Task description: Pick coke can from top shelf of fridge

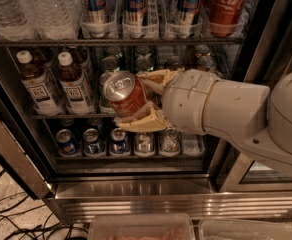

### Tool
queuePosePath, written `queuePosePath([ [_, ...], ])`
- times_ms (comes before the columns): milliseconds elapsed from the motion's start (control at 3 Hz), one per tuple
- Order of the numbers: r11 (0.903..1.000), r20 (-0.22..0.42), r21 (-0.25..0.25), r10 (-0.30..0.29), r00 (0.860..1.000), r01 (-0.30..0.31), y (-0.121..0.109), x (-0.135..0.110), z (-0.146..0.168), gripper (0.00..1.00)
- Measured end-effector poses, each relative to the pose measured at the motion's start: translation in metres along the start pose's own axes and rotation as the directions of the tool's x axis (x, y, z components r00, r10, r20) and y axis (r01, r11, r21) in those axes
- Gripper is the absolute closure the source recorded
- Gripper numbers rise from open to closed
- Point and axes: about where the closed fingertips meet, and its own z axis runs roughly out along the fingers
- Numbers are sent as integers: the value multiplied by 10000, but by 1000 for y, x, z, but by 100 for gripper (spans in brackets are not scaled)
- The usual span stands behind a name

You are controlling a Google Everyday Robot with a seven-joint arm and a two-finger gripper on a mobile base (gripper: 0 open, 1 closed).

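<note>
1. Fingers: two tan, padded fingers, clenched on the red aluminium coke can, one across its upper side and one beneath.
2. Two-finger gripper: at mid-frame, in front of the middle rack.
3. Coke can: held tilted, with the silver top and pull tab turned up and left toward the camera. It is off every rack and touches only the fingers.
4. White cylindrical arm: enters from the right edge.
5. Top shelf: a dark wire rack with a thin front rail, above the gripper. Its clear plastic lane trays hold slim blue-and-silver cans and a second red Coca-Cola can at the right end. Clear water bottles stand at the left.
6. Middle rack: brown tea bottles with white caps at the left, with dark can tops behind the gripper.
7. Lowest rack: a row of small cans.
8. Fridge: a stainless-steel frame with dark inner trim.
9. Floor at lower left: black cables.
10. Bottom edge: clear plastic bins.
</note>
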Motion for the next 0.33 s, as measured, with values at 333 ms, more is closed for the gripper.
queuePosePath([
  [333, 10000, 0, 0, 0, 10000, 0, 0, 0, 0, 100],
])
